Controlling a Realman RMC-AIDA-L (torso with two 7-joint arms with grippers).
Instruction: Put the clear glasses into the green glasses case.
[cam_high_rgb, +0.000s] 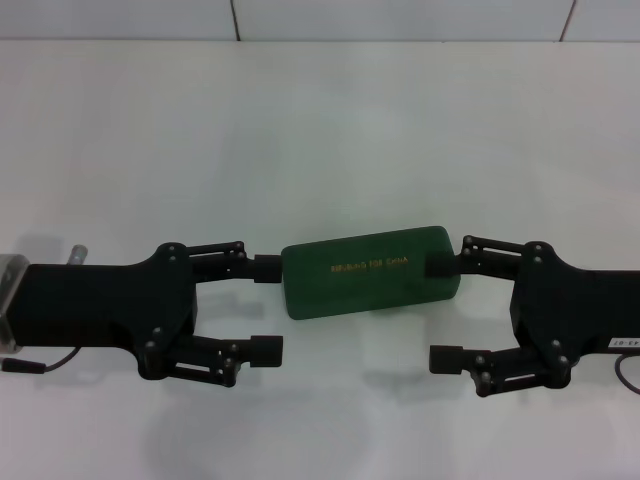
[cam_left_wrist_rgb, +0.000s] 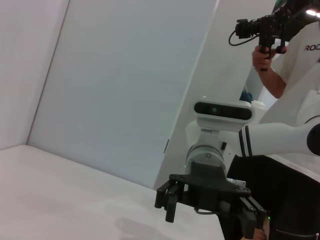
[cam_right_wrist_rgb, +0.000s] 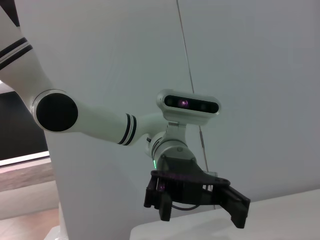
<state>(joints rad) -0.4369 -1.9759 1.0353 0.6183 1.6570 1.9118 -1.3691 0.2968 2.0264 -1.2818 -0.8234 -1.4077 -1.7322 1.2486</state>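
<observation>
Now my left gripper (cam_high_rgb: 268, 309) and right gripper (cam_high_rgb: 443, 310), both spread wide, flank the closed green glasses case (cam_high_rgb: 370, 270) lying on the white counter (cam_high_rgb: 320, 130), neither of them touching it.

Dark green oblong hard glasses case (cam_high_rgb: 372, 271) closed, on white counter (cam_high_rgb: 320, 130), between left pincer (cam_high_rgb: 268, 309) and right pincer (cam_high_rgb: 443, 311).

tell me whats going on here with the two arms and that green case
The green glasses case lies shut on the white table, gold lettering up. The left gripper and right gripper are both open, one at each end of the case, neither of them touching it. No glasses are visible.
</observation>
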